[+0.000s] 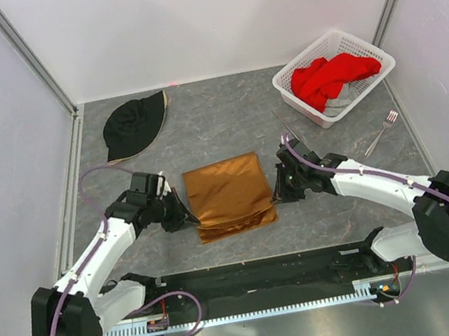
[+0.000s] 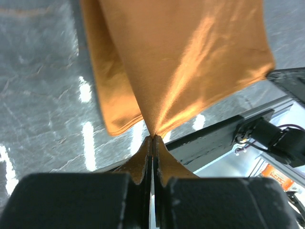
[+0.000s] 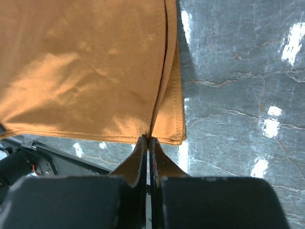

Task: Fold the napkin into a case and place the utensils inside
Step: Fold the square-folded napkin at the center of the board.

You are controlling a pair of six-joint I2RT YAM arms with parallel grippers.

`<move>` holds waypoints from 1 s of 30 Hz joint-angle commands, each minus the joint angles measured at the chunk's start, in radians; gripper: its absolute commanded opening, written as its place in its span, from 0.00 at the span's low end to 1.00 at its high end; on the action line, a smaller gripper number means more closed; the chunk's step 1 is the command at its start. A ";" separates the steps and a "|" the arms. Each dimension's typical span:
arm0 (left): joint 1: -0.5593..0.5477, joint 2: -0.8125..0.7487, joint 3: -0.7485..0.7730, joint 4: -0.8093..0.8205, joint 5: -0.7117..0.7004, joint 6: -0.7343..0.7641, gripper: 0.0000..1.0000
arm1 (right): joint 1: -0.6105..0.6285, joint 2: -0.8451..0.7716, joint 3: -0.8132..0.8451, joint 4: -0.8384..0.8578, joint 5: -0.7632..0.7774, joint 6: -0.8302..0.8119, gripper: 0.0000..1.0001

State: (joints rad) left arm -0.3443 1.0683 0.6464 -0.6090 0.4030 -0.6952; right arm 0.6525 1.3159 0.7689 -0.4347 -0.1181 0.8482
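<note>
Left hand (image 2: 152,143) and right hand (image 3: 147,143) each pinch opposite sides of the napkin (image 1: 228,195). I'd move both together with the edges lined up.

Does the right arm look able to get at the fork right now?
Probably not yet. The fork lies close beside the right arm, nothing between them, but its jaws are shut on the napkin and would have to let go first.

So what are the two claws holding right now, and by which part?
Both are shut on the napkin: the left claw pinches its left edge, the right claw its right edge.
</note>
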 commanded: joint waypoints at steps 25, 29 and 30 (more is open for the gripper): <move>-0.009 0.006 -0.180 0.040 0.042 -0.159 0.29 | 0.004 0.082 -0.120 0.117 -0.041 -0.023 0.07; -0.009 -0.077 -0.078 -0.032 0.105 -0.130 0.48 | 0.002 0.022 -0.079 0.056 -0.044 -0.044 0.39; -0.009 -0.094 -0.045 -0.069 0.090 -0.124 0.48 | 0.004 0.008 -0.056 0.053 -0.052 -0.043 0.45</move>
State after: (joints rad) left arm -0.3492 1.0542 0.4763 -0.5938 0.4561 -0.8165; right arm 0.6571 1.3991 0.6525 -0.3416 -0.1616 0.8284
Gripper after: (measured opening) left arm 0.465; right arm 0.355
